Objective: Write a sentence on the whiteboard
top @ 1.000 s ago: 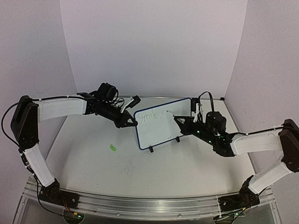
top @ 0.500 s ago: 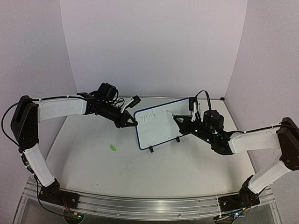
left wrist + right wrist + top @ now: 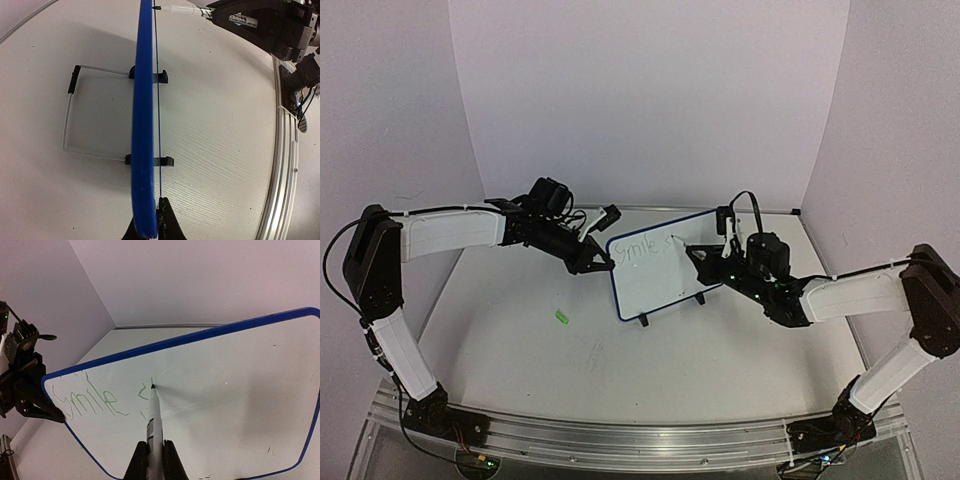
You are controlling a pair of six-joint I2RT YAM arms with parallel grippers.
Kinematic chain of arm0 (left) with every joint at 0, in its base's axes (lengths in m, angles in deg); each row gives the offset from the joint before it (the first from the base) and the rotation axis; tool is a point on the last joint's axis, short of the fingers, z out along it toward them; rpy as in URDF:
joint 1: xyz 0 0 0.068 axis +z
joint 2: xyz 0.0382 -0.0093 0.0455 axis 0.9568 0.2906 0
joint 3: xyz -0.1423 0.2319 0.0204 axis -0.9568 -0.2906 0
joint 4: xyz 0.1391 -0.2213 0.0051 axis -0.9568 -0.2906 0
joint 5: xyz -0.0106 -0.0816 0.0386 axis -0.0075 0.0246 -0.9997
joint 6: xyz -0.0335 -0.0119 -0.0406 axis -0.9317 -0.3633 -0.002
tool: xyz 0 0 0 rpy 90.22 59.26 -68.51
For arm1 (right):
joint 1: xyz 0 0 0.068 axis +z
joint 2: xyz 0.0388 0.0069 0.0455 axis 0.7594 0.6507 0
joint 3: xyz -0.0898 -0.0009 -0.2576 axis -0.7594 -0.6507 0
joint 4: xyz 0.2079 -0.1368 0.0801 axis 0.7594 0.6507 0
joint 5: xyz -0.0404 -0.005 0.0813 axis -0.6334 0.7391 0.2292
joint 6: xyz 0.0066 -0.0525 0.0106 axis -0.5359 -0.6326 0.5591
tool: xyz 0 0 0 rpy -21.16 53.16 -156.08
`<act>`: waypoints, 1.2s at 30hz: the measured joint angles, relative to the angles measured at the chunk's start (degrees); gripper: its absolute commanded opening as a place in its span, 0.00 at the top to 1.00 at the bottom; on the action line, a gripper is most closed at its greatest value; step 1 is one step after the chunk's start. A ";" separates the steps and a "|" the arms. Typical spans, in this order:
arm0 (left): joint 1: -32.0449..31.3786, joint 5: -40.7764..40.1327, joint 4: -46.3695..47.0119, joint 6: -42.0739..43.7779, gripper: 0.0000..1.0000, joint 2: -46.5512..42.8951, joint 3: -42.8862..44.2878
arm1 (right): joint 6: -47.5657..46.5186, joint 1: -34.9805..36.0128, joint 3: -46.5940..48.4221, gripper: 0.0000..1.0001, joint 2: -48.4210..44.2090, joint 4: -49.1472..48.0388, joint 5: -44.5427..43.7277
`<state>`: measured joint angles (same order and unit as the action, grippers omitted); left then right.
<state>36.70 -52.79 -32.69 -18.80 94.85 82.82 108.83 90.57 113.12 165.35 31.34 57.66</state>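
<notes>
The whiteboard (image 3: 665, 280) stands tilted on its two black feet at mid-table; the left wrist view shows its blue frame (image 3: 144, 125) edge-on. My left gripper (image 3: 598, 262) (image 3: 152, 220) is shut on the board's left edge. The sentence (image 3: 90, 402) (image 3: 638, 245) reads "Smile" in thin green, followed by a few fresh strokes. My right gripper (image 3: 700, 255) (image 3: 152, 452) is shut on a white marker pen (image 3: 152, 415) (image 3: 180, 8). The pen's tip touches the board just right of those strokes.
A small green cap (image 3: 561, 317) lies on the table left of the board. A thin wire stand (image 3: 67, 115) props the board from behind. Walls close in the back and sides, and an aluminium rail (image 3: 620, 435) runs along the near edge.
The right arm has shifted left and a little up, carrying the pen tip along the board. The left arm and the board have stayed put.
</notes>
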 measured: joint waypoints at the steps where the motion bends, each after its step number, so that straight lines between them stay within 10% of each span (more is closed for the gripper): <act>1: 0.02 0.00 0.00 0.00 1.00 0.00 0.00 | 0.00 0.00 0.00 1.00 0.04 0.00 -0.03; 36: 0.00 -0.02 0.00 0.10 1.00 0.00 0.00 | 3.85 0.02 -5.39 1.00 -5.78 0.46 1.54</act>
<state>36.70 -52.81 -32.69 -18.69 94.85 82.82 112.68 90.60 107.73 159.57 31.81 59.21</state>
